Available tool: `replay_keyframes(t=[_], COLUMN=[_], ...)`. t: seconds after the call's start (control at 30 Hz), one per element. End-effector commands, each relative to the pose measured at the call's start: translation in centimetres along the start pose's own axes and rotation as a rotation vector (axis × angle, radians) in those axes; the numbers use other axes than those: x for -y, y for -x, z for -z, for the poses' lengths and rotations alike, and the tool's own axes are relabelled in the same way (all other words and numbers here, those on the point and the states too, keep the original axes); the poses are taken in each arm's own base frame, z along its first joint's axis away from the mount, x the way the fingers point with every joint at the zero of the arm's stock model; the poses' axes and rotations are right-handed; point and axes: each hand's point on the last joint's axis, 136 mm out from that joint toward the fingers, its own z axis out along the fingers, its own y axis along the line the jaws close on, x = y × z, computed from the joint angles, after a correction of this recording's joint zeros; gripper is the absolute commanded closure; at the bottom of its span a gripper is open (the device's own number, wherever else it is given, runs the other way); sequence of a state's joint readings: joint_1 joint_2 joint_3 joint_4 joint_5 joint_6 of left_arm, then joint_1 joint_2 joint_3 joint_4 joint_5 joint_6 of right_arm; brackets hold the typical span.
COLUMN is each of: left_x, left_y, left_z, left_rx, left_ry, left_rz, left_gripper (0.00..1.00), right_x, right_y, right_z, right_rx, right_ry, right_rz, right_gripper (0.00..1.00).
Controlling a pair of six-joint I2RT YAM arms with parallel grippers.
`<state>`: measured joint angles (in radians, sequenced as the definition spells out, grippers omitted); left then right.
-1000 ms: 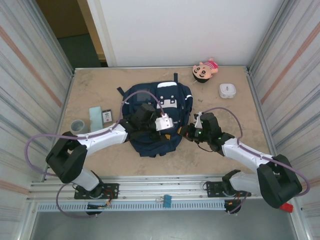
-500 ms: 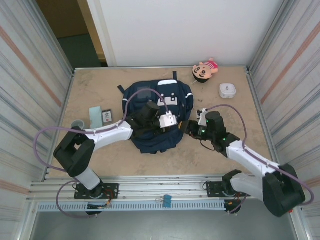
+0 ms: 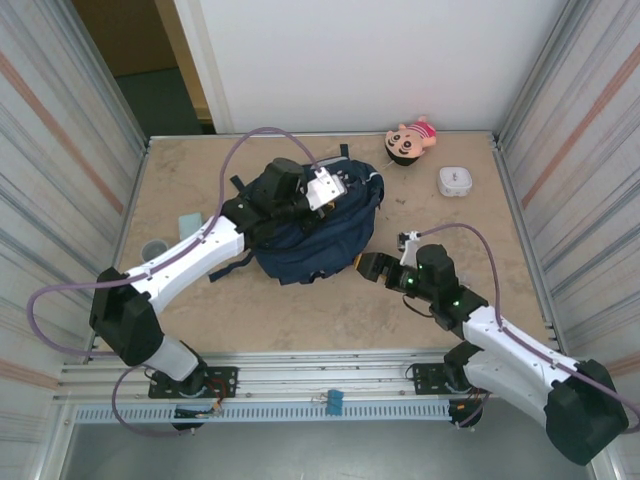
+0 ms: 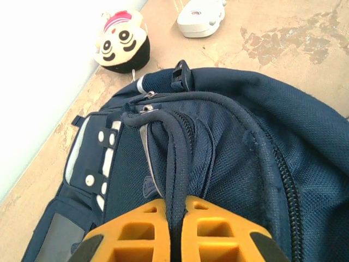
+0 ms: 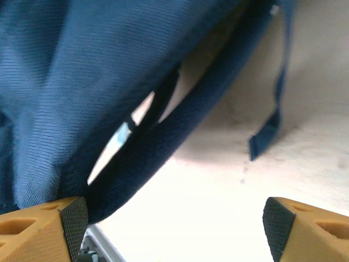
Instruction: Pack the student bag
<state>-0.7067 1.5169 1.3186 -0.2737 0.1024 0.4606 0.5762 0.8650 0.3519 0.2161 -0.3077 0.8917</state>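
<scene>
Grip check — left end effector [image 4: 175,218] clamped on student bag [image 3: 320,235] edge; right end effector [image 5: 174,218] apart beside bag. Beyond left one: doll [image 4: 122,46], white case [image 4: 200,16] — unpacked, task early.

navy student bag [image 3: 312,250], mottled beige table [image 3: 200,180]

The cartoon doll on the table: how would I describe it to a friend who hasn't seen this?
Start at the navy backpack in the middle of the table and look to the far right, by the white wall. The doll lies there, left of a small white case; it alone has a cartoon face, black hair and some pink.
</scene>
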Motion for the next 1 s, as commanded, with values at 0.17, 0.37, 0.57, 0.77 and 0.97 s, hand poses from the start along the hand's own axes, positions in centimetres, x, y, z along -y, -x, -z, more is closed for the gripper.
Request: replay_keyframes(t=[0.17, 0.37, 0.57, 0.77, 0.97], left_x=[-3.4, -4.6, -5.7, -5.4, -4.9], left_y=[6.8, 5.8, 3.7, 4.8, 6.1], left_z=[3.2, 2.0, 0.8, 0.8, 1.8], left_rx=[0.195, 0.131, 0.053, 0.099, 0.160], left_ry=[0.108, 0.181, 0.262, 0.231, 0.191], left_rz=[0.087, 0.110, 0.096, 0.175, 0.219], left_gripper=[1.00, 1.00, 1.00, 1.00, 1.00], right_x=[-7.4, -8.5, -7.7, -7.0, -5.2], right_y=[1.3, 0.7, 1.1, 2.1, 1.8], right_z=[-1.3, -2.6, -0.1, 1.6, -0.5], right_rx=[0.018, -0.059, -0.004, 0.081, 0.040], right_ry=[0.237, 0.292, 0.247, 0.178, 0.081], right_rz=[0.049, 0.030, -0.005, -0.044, -0.089], right_gripper=[0.14, 0.15, 0.00, 0.01, 0.01])
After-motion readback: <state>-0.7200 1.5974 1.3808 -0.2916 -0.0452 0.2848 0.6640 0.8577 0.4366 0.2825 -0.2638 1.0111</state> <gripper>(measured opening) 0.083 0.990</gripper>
